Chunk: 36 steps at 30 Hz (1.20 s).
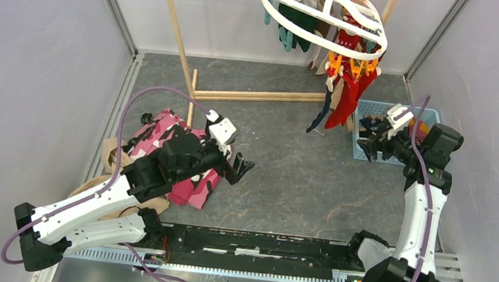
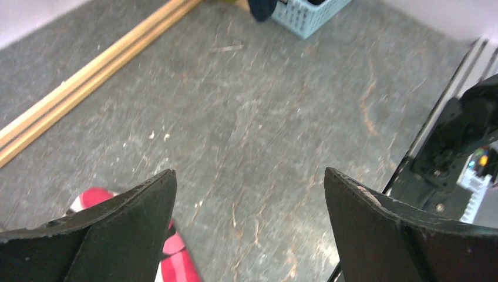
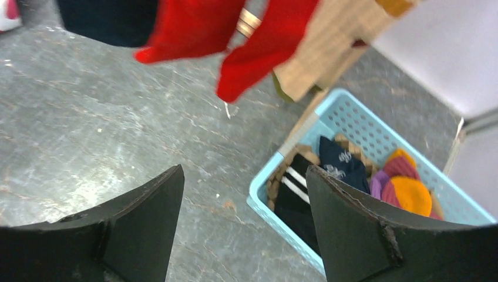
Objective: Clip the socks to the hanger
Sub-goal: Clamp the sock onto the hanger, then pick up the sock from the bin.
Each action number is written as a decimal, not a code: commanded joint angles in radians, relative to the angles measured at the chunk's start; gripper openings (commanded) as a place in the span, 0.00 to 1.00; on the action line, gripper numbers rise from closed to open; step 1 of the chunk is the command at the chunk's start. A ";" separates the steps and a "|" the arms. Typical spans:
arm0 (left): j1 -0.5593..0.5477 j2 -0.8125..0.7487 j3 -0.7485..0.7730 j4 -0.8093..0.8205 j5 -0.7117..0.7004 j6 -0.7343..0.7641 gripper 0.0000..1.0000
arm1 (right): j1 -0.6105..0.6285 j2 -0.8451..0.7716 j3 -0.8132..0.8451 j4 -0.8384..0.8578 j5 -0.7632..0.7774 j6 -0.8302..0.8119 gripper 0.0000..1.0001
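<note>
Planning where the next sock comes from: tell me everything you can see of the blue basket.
The blue basket is a light blue plastic rectangular bin, its walls a grid of small holes. It stands upright on the grey table at the far right. Inside lies a jumble of socks: navy with white print, black with white stripes, orange, purple. The right gripper hangs open above its left end.

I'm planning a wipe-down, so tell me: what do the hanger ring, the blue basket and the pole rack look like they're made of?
Hanger: seemingly moulded plastic, smooth white, formed into thin curved bands.
Basket: likely plastic, light blue, its walls pierced by a regular grid of holes.
Rack: looks like bare light wood, in pale, matt, straight bars.
</note>
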State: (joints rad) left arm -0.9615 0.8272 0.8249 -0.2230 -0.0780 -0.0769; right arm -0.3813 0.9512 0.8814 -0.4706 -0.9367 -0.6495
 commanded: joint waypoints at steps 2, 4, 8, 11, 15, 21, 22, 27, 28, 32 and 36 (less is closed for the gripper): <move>0.003 -0.013 -0.006 -0.088 -0.075 0.100 1.00 | -0.048 0.090 0.001 0.089 0.154 0.056 0.82; 0.004 -0.009 -0.010 -0.094 -0.081 0.105 1.00 | -0.051 0.128 0.007 0.119 0.226 0.075 0.82; 0.012 0.021 -0.016 -0.103 -0.092 0.103 1.00 | -0.056 0.214 0.048 0.173 0.354 0.106 0.81; 0.023 0.053 -0.012 -0.112 -0.087 0.095 1.00 | -0.056 0.285 0.091 0.199 0.411 0.121 0.81; 0.040 0.081 -0.007 -0.126 -0.089 0.092 1.00 | -0.057 0.378 0.172 0.177 0.460 0.110 0.81; 0.116 0.092 -0.022 -0.117 -0.047 0.095 1.00 | -0.057 0.510 0.268 0.138 0.509 0.102 0.69; 0.152 0.095 -0.027 -0.115 -0.023 0.094 1.00 | -0.057 0.534 0.280 0.131 0.516 0.103 0.65; 0.301 0.124 -0.034 -0.100 0.093 0.080 1.00 | -0.039 0.641 0.320 0.098 0.576 0.097 0.55; 0.332 0.131 -0.032 -0.100 0.108 0.080 1.00 | -0.030 0.656 0.320 0.096 0.590 0.094 0.54; 0.390 0.148 -0.032 -0.098 0.154 0.080 1.00 | 0.020 0.735 0.348 0.096 0.669 0.091 0.54; 0.404 0.160 -0.030 -0.098 0.172 0.052 1.00 | 0.049 0.828 0.413 0.099 0.754 0.112 0.54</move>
State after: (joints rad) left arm -0.5694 0.9802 0.7948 -0.3569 0.0334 -0.0147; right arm -0.3573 1.7229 1.2045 -0.3809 -0.2863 -0.5537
